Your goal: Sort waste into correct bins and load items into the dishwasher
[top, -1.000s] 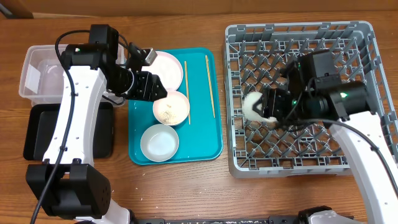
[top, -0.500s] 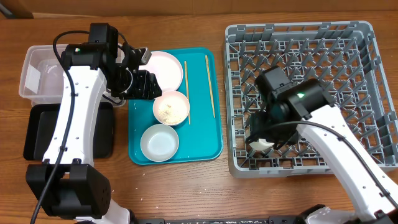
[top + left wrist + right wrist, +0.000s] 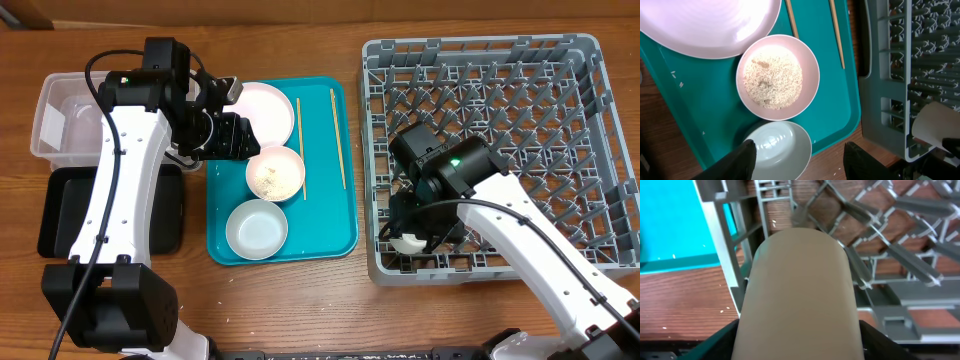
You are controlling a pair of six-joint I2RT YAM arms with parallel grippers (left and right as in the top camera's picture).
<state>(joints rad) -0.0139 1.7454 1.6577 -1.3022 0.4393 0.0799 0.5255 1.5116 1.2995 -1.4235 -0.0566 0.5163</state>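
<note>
Two arms, overhead first. Your right claw (image 3: 420, 228) is low in the rack (image 3: 480, 45), at its near-left corner. The cup (image 3: 406, 242) shows as a white sliver right under the claw. Elbow raised, forearm pitched steeply down, wrist turned toward the corner wall. Your left claw (image 3: 238, 135) hangs over the teal tray (image 3: 325, 225), arm reaching in from the left, wrist bent down. Plate (image 3: 270, 100) and rice bowl (image 3: 275, 175) sit just beside the claw, chopsticks (image 3: 337, 140) further off past them.

Left wrist: fingers (image 3: 742, 160) apart, nothing between them. Empty bowl (image 3: 775, 150) lies below the fingertips, rice bowl ahead of the claw, plate beyond that.

Right wrist: cup fills the frame, lying along the claw between both fingers, far end up against the rack's lattice wall. Can't tell if the fingers pinch it or stand just off it.

Step looks like setting the cup into the rack. My judgement: get it seated between the uprights, not propped on the corner wall, before you spread the fingers. Then spread fully and back out along the cup's length so you don't drag it. Leave the left arm off the bowls until the right one is out.
</note>
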